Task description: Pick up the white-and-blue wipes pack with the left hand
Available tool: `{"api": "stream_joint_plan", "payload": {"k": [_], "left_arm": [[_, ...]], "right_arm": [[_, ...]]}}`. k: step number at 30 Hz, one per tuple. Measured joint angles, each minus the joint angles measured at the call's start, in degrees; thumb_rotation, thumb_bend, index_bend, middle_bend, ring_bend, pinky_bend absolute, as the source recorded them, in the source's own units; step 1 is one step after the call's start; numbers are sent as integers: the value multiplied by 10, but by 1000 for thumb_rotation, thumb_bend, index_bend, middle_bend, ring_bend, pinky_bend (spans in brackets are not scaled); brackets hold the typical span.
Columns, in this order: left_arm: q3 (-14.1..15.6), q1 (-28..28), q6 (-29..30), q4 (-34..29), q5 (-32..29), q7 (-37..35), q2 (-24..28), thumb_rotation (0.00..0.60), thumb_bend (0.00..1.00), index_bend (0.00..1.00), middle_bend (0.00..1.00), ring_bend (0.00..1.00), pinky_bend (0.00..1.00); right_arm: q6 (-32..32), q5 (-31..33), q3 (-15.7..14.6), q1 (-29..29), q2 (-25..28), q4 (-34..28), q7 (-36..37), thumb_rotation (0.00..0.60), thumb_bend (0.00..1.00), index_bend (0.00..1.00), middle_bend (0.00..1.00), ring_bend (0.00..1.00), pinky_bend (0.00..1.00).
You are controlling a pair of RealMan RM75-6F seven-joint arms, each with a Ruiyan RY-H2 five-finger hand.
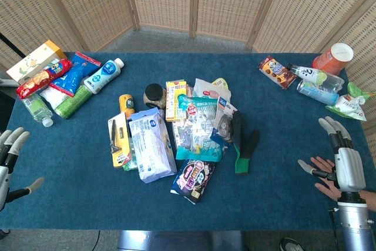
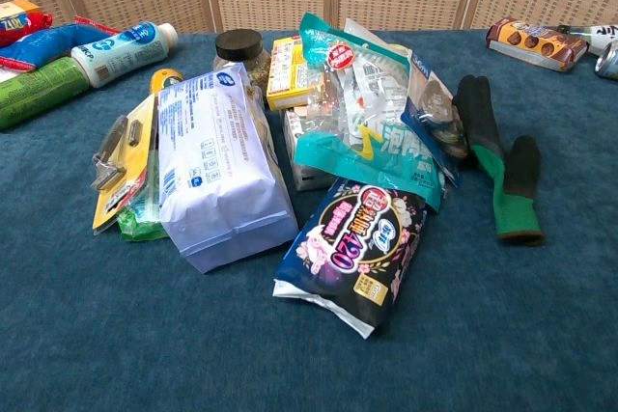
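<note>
Reaching in from the near left edge is where trouble could start: the left hand [image 1: 10, 160] sits low at that edge with its fingers spread and nothing in them, well apart from the pile, and the right hand [image 1: 339, 163] rests released at the near right, also holding nothing. Just near the target lies a dark pad pack [image 2: 355, 248], its corner close to the white-and-blue wipes pack [image 2: 220, 166], so a wide grasp might drag it along.

The wipes pack lies left of centre in the heap, its far end raised and leaning on other goods. Touching its left side is a yellow razor card [image 2: 124, 156] over a green packet [image 2: 143, 219]; fingers sliding under that side could catch either one. On its right a teal snack bag [image 2: 372, 137] crowds close and may shift. Farther back, a dark-lidded jar [image 2: 241, 50] stands just beyond; a lift that swings far could topple it. The pack's soft film may also buckle under a pinch.
</note>
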Motion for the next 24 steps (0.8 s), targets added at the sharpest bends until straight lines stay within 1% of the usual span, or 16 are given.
{"api": "stream_joint_plan", "payload": {"k": [8,12,15,18,22,24], "left_arm": [[2,-9,-20,8,-2,3,-4,600,0,72,0,0,0],[1,-31,-52,21,7,1,-8,600,0,61,0,0,0],[-10,-69,-86,39,25,4,-14,600,0,34,0,0,0],[-27,-121,-133,56,43,17,-21,600,0,1,0,0,0],[-49,-200,-222,71,64,51,-29,600,0,0,0,0,0],[-55,-231,-265,74,71,69,-33,600,0,0,0,0,0]], "right_arm": [[-1,2,2,0,0,1,0,600,38,110,0,0,0],[-1,5,5,1,0,1,0,600,39,110,0,0,0],[0,7,9,1,1,1,3,600,37,110,0,0,0],[3,7,11,1,2,-2,4,600,40,110,0,0,0],[6,6,12,-1,5,-4,8,600,39,109,0,0,0],[6,6,12,-2,7,-5,12,600,39,109,0,0,0]]}}
